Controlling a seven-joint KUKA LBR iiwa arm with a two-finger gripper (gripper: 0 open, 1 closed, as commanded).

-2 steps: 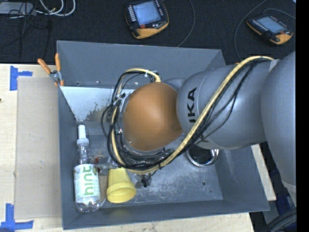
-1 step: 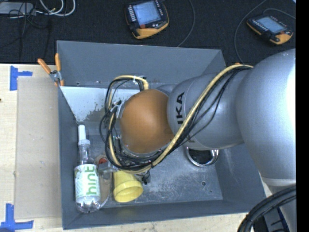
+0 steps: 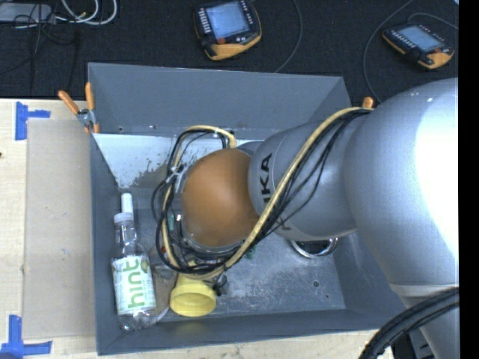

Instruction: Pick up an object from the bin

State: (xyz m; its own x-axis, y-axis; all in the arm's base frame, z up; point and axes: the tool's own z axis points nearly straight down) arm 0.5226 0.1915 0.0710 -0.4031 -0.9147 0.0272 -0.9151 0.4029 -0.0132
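A yellow round cup (image 3: 192, 298) lies on its side near the bin's front wall, left of the middle. A dark bit of my gripper (image 3: 218, 280) shows just below the orange wrist cover, right beside the cup's upper right edge. Whether it touches the cup I cannot tell. A clear plastic bottle (image 3: 132, 275) with a white cap and a green-lettered label lies lengthwise along the bin's left wall, a little left of the cup.
A shiny metal round thing (image 3: 314, 247) peeks out from under the arm at the bin's right side. The arm and its orange cover with cables hide the bin's middle. Bare grey floor shows at the front right.
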